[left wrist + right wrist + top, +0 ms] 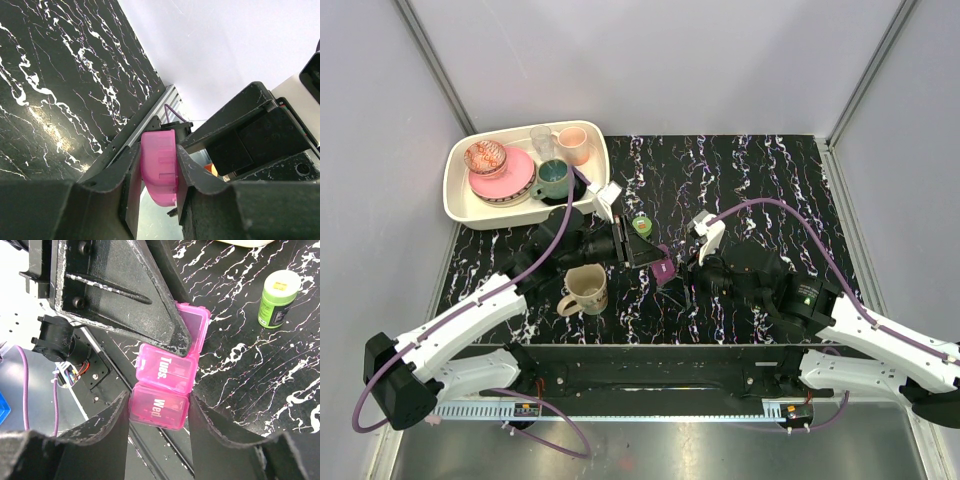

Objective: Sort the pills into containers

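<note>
The box (165,367) hangs between both grippers, apparently clear of the bench (260,370). The left gripper (156,150) is closed narrowly on one end, its fingers pressing the box's two flat sides. The right gripper (158,409) is opening about the far end, a finger on each side of the compartment marked "Wed.". The left gripper's hold probably keeps the box from falling as the right one opens. The "Tues." and "Wed." lids look closed. The end compartment under the left finger is partly hidden, so I cannot tell its state. The bottle (277,299) stands capped, well beyond the right gripper's fingertips, out of the way for now. No pills show anywhere.
</note>
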Robot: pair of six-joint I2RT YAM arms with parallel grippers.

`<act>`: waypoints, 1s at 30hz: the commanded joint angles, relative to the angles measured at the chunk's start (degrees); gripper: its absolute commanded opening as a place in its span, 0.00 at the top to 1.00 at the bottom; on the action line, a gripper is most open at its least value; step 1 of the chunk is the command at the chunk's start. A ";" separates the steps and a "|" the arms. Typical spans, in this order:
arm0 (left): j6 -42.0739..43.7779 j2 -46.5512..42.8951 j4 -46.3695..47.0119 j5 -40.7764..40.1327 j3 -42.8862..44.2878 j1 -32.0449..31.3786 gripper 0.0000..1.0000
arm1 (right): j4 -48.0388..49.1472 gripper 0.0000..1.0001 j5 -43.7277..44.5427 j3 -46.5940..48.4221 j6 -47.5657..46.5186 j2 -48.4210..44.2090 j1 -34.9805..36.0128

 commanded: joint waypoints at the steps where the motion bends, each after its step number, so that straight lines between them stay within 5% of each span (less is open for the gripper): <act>1: -0.92 -2.31 6.45 2.76 0.24 -0.33 1.00 | 4.64 0.45 -1.42 1.45 0.05 0.20 0.41; 7: -1.88 -3.27 7.51 1.62 -0.64 -0.33 1.00 | 7.63 0.18 -5.02 1.27 0.84 -1.29 0.41; 10: -3.38 -4.24 10.49 1.09 -2.04 -0.33 1.00 | 9.47 0.12 -4.94 0.75 1.80 -3.14 0.41; 16: -7.33 -9.23 18.92 -6.97 -7.40 -0.25 1.00 | 14.12 0.13 5.24 -2.93 10.14 -8.67 0.32; 21: -14.54 -14.61 34.56 -14.90 -17.68 -0.25 1.00 | 24.49 0.13 12.45 -10.84 21.48 -14.47 0.32; 30: -14.98 -17.69 36.51 -19.39 -18.66 -0.42 1.00 | 40.67 0.19 13.36 -19.38 31.07 -11.69 0.41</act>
